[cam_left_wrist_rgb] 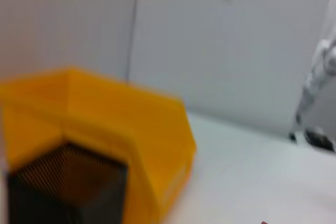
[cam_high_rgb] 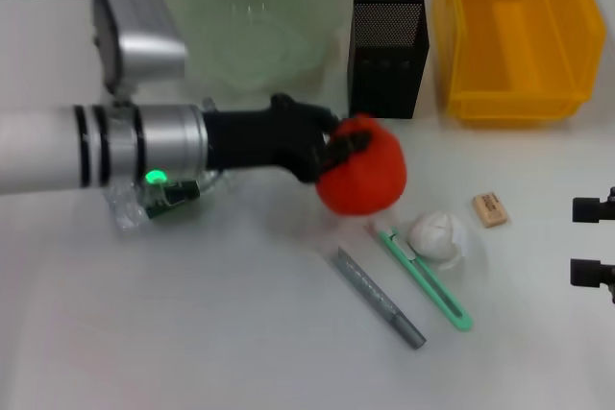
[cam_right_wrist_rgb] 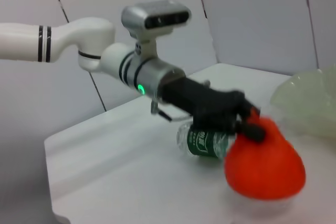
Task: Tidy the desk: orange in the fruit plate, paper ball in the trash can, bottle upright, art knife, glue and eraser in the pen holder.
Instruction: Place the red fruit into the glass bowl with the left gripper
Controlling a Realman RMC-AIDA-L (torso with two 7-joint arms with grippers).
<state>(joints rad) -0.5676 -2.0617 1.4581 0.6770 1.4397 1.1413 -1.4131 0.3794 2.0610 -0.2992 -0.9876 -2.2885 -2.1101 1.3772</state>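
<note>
The left tool (cam_high_rgb: 348, 146) is clenched on the orange (cam_high_rgb: 362, 178), held above the worktop (cam_high_rgb: 240, 333): the orange step is in hand. Next, carry it back to the plate (cam_high_rgb: 252, 31) behind the tool and release. The right tool (cam_high_rgb: 594, 242) idles at the edge.

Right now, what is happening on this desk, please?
The left claw is shut on the orange and holds it above the desk, not yet in the fruit plate behind it. The bottle lies on its side under the left arm. The paper ball, art knife, glue and eraser lie on the desk. The pen holder stands behind them. The right claw waits at the right edge.
</note>
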